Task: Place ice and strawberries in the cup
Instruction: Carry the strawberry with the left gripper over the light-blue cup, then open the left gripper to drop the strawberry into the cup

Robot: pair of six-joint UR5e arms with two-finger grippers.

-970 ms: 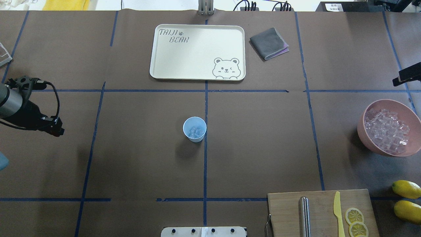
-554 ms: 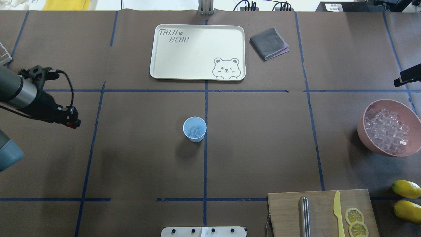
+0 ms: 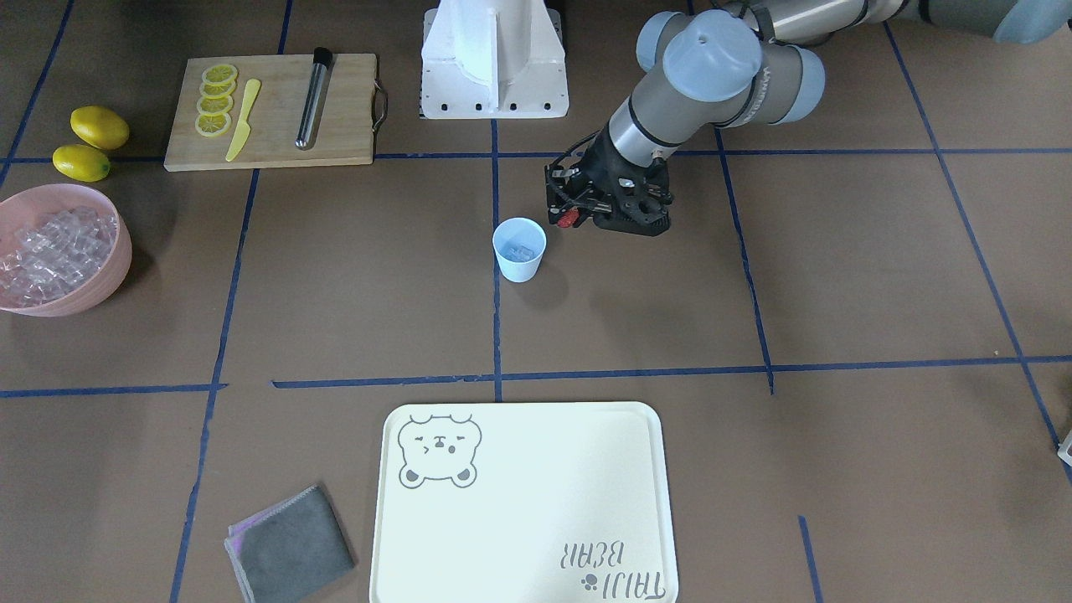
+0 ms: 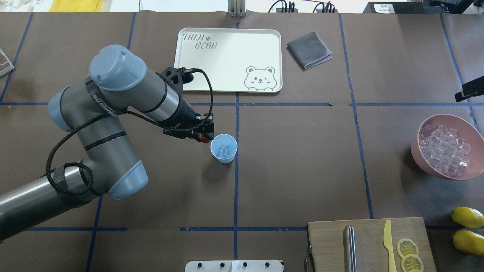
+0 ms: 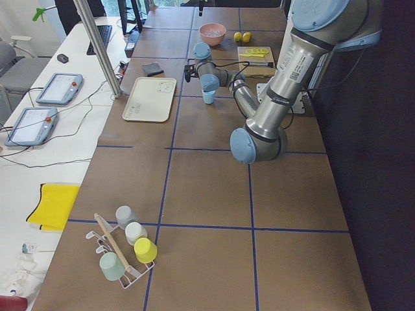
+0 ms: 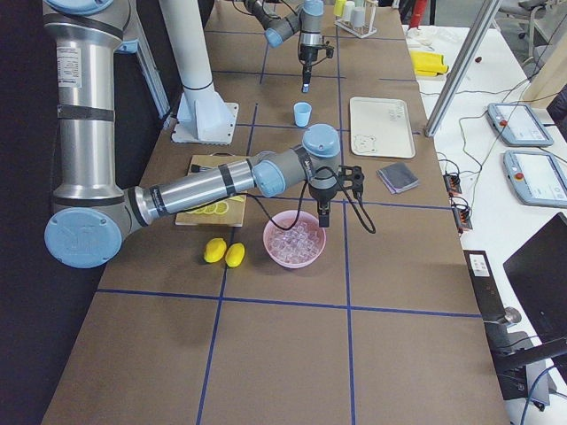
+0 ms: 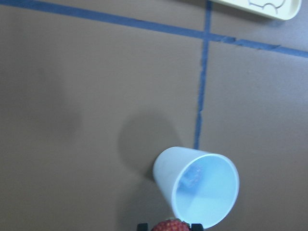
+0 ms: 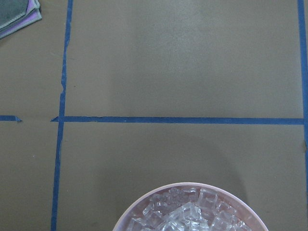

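Note:
The pale-blue cup (image 4: 224,148) stands upright at the table's middle with a few clear ice cubes (image 4: 225,151) inside; it also shows in the front view (image 3: 519,249) and the left wrist view (image 7: 197,185). My left gripper (image 4: 204,137) hangs just left of the cup's rim, shut on a dark-red strawberry (image 3: 568,219) that peeks in at the bottom edge of the left wrist view (image 7: 170,225). My right gripper (image 6: 324,215) hovers over the far rim of the pink bowl (image 4: 423,158) full of ice (image 4: 444,150); it is wide open.
A cream bear tray (image 4: 181,56) and a folded grey cloth (image 4: 309,49) lie at the back. At front right are a cutting board (image 4: 329,241) with a yellow knife (image 4: 388,245), a metal rod (image 4: 350,247) and lemon slices (image 4: 407,247), plus two lemons (image 4: 468,217).
My left arm has swung in from the table's left edge to the cup's left side, carrying the strawberry. The cup, the bowl and the right arm have stayed put.

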